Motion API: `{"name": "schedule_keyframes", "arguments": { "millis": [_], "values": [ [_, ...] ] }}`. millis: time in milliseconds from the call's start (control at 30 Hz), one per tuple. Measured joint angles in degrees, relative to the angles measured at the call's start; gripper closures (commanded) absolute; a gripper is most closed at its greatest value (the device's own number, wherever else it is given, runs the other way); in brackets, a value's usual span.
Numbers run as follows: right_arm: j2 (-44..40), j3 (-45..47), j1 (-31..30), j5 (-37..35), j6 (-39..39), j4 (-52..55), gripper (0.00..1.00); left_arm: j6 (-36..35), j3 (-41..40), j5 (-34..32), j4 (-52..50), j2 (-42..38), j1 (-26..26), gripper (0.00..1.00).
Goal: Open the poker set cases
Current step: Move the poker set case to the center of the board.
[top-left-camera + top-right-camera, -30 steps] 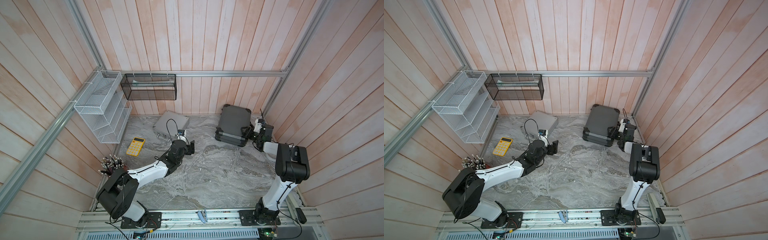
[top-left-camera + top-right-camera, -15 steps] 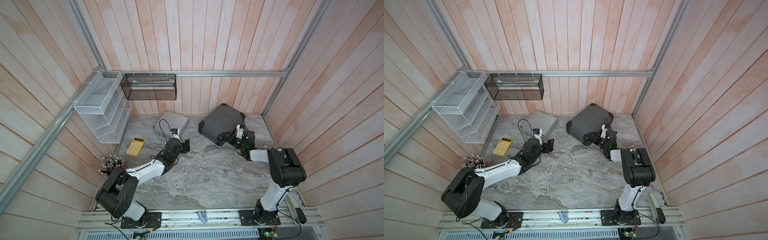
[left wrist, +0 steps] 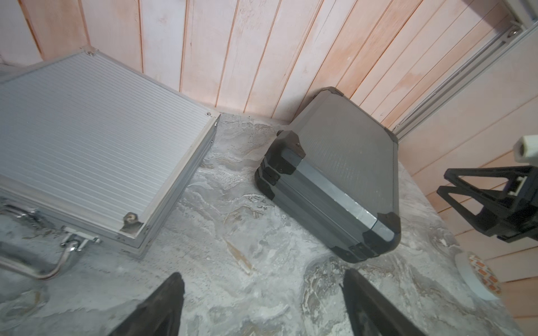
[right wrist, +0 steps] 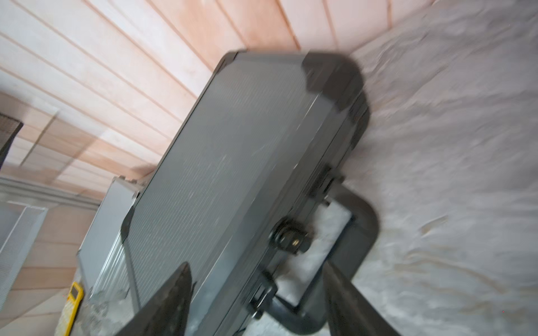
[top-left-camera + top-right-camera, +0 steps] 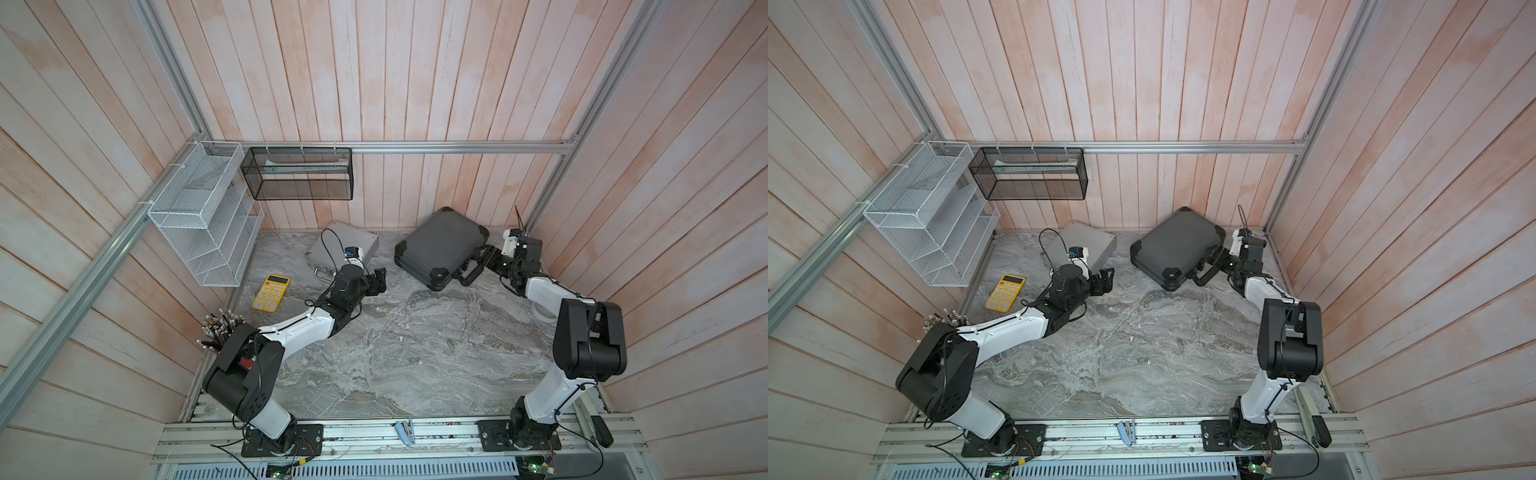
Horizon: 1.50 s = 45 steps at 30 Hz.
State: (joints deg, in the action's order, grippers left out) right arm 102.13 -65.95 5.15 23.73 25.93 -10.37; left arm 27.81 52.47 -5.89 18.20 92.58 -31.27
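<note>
Grey marble tabletop [image 5: 415,353] lies under both arms. Over it, the right gripper [image 4: 259,302] stands spread astride the handle [image 5: 469,272] edge of the dark-grey case [image 5: 440,245]; blur hides any contact. The left gripper [image 3: 262,305] is spread over bare marble. The dark-grey case lies shut, upper right of centre, with its long axis running upper right to lower left. Half a second ago it lay in about the same place. Only the left wrist view shows the silver case [image 3: 96,139] unobstructed, lid down.
</note>
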Motion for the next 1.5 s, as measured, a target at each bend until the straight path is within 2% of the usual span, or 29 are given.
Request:
{"name": "schedule_keyframes", "arguments": {
  "millis": [167,467,933,1133,1500],
  "values": [
    [9.5,-13.6,2.8,2.9,-6.7,4.5,0.27,3.0,7.2,1.0,-3.5,6.1,-0.7,0.09],
    [27.6,-34.1,7.0,12.3,-12.3,8.5,0.25,5.4,17.7,1.0,-7.7,13.8,-2.8,0.07],
    [49.2,-62.3,7.2,26.7,-17.0,11.6,0.24,9.2,34.1,4.0,-11.4,29.8,-1.3,0.06],
    [50.4,-64.5,6.8,32.9,-21.6,15.7,0.27,10.4,41.4,5.6,-12.3,35.8,0.2,0.05],
    [48.6,-63.6,6.9,37.7,-32.2,25.4,0.31,11.3,52.4,11.6,-13.4,43.7,3.8,0.05]
  ]
}}
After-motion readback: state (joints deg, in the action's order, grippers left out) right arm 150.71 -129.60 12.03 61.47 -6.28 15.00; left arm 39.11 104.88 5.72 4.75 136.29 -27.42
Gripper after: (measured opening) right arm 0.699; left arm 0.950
